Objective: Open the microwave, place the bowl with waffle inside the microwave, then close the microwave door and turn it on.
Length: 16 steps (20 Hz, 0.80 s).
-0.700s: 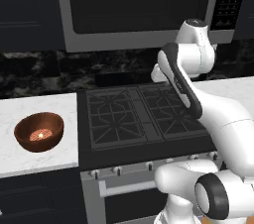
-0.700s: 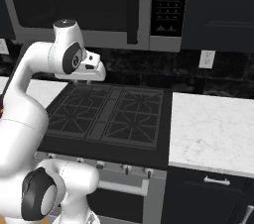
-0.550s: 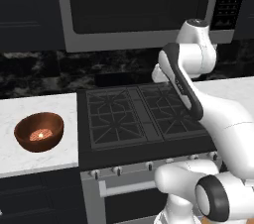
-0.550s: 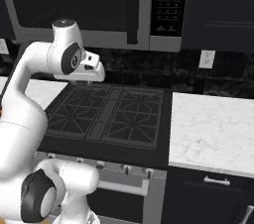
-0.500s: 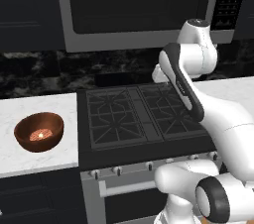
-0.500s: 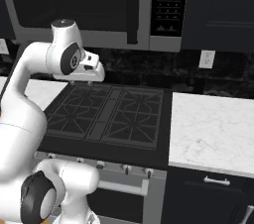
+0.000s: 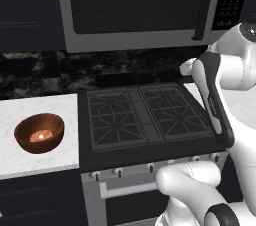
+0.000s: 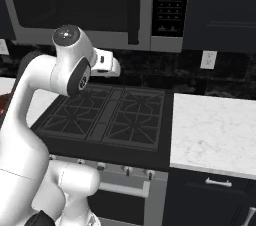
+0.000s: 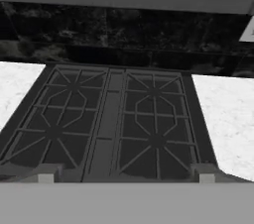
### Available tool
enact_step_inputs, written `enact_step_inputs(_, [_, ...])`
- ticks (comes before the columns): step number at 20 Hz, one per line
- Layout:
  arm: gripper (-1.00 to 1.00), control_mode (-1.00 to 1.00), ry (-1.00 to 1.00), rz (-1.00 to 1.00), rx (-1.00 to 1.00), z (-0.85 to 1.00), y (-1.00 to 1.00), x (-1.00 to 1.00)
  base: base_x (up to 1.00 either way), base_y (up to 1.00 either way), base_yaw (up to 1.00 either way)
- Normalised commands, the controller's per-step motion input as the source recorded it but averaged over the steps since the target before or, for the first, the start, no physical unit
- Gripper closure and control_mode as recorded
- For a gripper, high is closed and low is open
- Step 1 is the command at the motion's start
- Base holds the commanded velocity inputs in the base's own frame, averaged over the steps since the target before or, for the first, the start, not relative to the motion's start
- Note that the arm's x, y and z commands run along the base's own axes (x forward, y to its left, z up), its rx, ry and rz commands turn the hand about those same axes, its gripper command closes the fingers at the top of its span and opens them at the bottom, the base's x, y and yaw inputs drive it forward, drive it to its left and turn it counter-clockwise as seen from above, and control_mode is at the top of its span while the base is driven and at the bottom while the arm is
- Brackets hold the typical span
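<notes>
You are facing a dark kitchen wall: a black stove [image 7: 145,115] set between white marble counters [image 8: 215,130], with the microwave [image 7: 140,7] hung above it. Over the last moments the arm has shifted to the right and changed its pose over the stove, but the opening step has not begun. The microwave door [image 7: 130,0] is shut, its black bar handle [image 7: 201,5] at the right edge, just left of the button panel [image 8: 170,0]. The bowl [image 7: 39,132] sits on the left counter, well apart from the arm, with the waffle [image 7: 40,135] lying in its bottom. The gripper [image 9: 124,178] points down over the stove, fingertips [image 9: 45,176] set wide apart, holding nothing. You probably need to rise toward that handle next.
</notes>
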Motion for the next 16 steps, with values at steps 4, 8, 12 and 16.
enact_step_inputs(4, [-1.0, -1.0, -0.36, 0.0, 0.0, 1.0, -0.54, 0.0, 0.0, 0.0, 0.0])
enact_step_inputs(8, [-1.0, -1.0, -0.02, -0.05, 0.0, 1.0, -0.16, 0.34, 0.0, 0.0, 0.0])
enact_step_inputs(12, [-1.0, -1.0, 0.0, -0.01, 0.0, 0.74, -0.03, 0.54, 0.0, 0.0, 0.0])
enact_step_inputs(16, [-1.0, -1.0, -0.05, -0.01, 0.0, 0.35, -0.08, 0.3, 0.0, 0.0, 0.0])
